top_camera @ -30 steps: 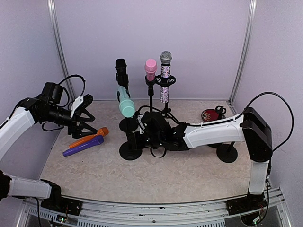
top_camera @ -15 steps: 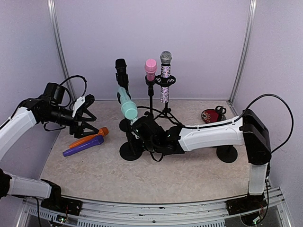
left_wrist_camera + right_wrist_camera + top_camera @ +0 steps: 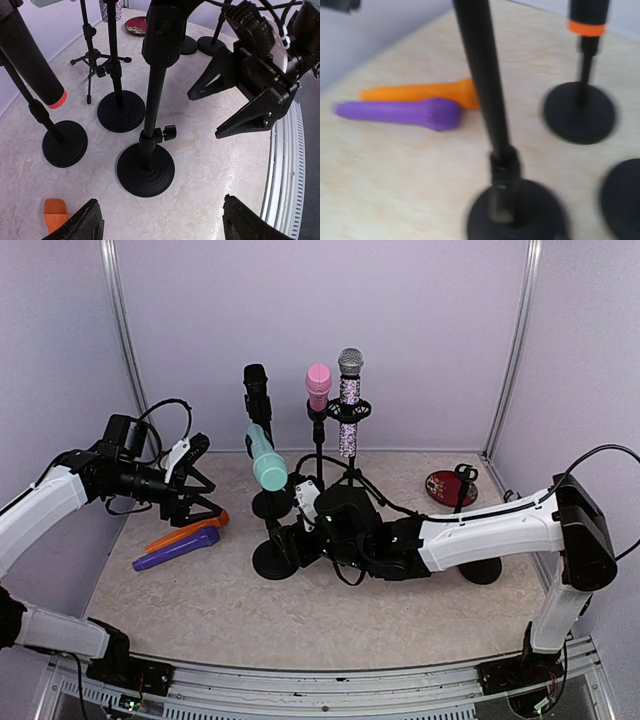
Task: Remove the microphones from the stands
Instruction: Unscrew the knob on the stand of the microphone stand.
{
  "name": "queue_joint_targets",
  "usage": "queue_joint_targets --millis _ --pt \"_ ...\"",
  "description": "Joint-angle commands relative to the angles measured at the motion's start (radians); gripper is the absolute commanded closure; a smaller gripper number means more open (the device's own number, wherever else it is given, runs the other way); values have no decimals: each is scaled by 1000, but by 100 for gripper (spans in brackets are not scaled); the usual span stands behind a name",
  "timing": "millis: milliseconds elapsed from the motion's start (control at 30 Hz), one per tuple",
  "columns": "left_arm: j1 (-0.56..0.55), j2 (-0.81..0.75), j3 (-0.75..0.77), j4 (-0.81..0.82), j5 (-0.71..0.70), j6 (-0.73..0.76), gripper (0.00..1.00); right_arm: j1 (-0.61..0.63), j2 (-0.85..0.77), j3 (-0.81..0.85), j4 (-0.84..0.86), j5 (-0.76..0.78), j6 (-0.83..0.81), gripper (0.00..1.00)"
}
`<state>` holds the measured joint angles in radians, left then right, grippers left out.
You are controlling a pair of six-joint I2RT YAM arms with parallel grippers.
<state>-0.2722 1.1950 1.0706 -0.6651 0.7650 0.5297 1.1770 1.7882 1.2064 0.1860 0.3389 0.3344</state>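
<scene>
The teal microphone [image 3: 265, 462] sits tilted in its clip atop the stand [image 3: 273, 559] near the tabletop's middle, not yet lifted. The right gripper [image 3: 207, 114] hangs low beside the stand's pole, jaws apart and empty. The left gripper [image 3: 207, 482], likewise spread and empty, hovers toward the left edge (an orange microphone [image 3: 185, 532] lies nearby). This looks like the approach. Next, one pincer should steady the pole while the other closes on the teal body and draws it out.

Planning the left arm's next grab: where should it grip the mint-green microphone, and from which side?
Probably the slim mid-body of the mint-green microphone, from the left, where the open left gripper hangs. It tilts, wide end low, and other stands crowd its right.
</scene>
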Motion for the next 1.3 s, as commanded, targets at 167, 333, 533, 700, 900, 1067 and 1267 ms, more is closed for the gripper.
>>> queue_joint_targets --millis 167,333,533,700,900,1067,1267 --pt "-4 -9 5 -18 37 17 21 -76 19 -61 153 -276 235 42" --pt "-1 -9 16 -39 37 32 20 -76 104 65 42 -215 156 46" --pt "4 -5 27 -69 36 57 20 -76 159 131 -17 -174 132 58" --pt "3 -3 30 -75 32 66 20 -74 169 127 -27 -142 89 66" --pt "3 -1 28 -76 24 74 21 -64 189 138 -3 -119 45 89" --pt "4 2 25 -74 17 77 21 -39 201 149 -13 -57 -6 100" --pt "4 4 20 -69 13 80 21 -8 205 139 -43 58 -74 100"
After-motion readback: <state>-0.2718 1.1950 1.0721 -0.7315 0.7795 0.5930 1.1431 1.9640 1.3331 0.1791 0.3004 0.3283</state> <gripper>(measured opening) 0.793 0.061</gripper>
